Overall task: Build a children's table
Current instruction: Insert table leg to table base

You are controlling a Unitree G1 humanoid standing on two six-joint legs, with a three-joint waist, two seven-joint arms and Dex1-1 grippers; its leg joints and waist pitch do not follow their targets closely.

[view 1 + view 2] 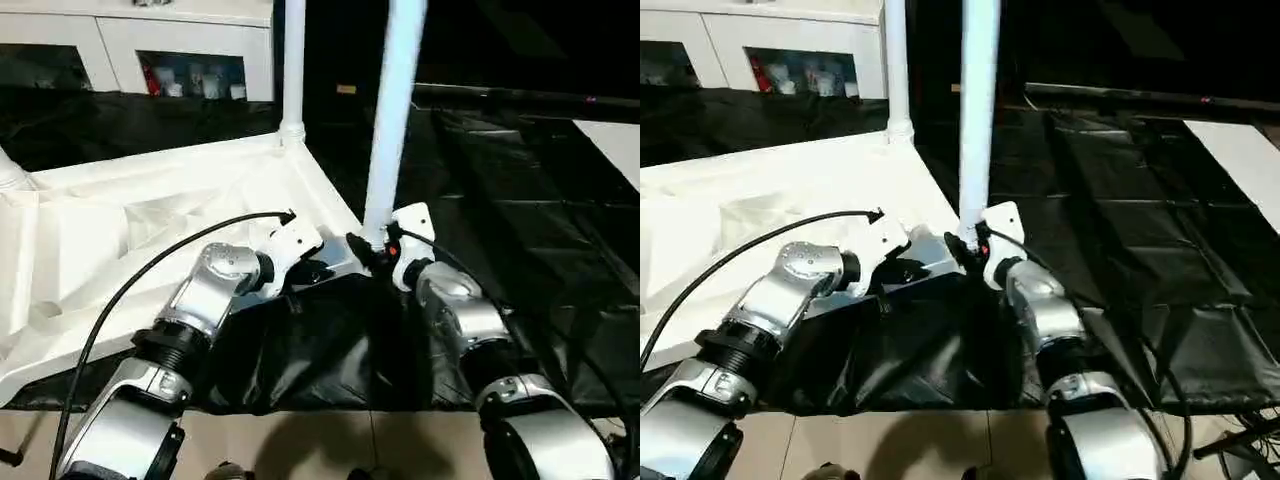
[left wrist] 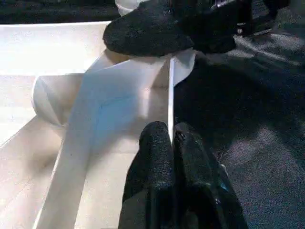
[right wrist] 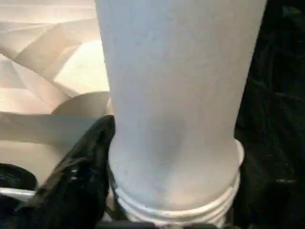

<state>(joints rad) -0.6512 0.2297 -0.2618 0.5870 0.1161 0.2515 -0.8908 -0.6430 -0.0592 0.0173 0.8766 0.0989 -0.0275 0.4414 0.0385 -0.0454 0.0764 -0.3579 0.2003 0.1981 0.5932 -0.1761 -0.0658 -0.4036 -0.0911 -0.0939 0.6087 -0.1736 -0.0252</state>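
Left gripper [image 2: 171,143] pinched on tabletop [image 1: 150,215] rim; right gripper [image 1: 375,250] clasps upright leg [image 1: 393,120] at 12 o'clock; no legible writing.

The work area was covered by a black sheet [image 1: 1120,200], creased and glossy, spread over a table above a pale tiled floor [image 1: 300,440] that showed along the near edge. Against the far wall stood a white cabinet [image 1: 190,30] with glazed doors, behind which small red and white items [image 1: 190,82] were shelved. A white rectangular panel [image 1: 1240,160] lay at the right side beyond the sheet, and the far right background was dark.
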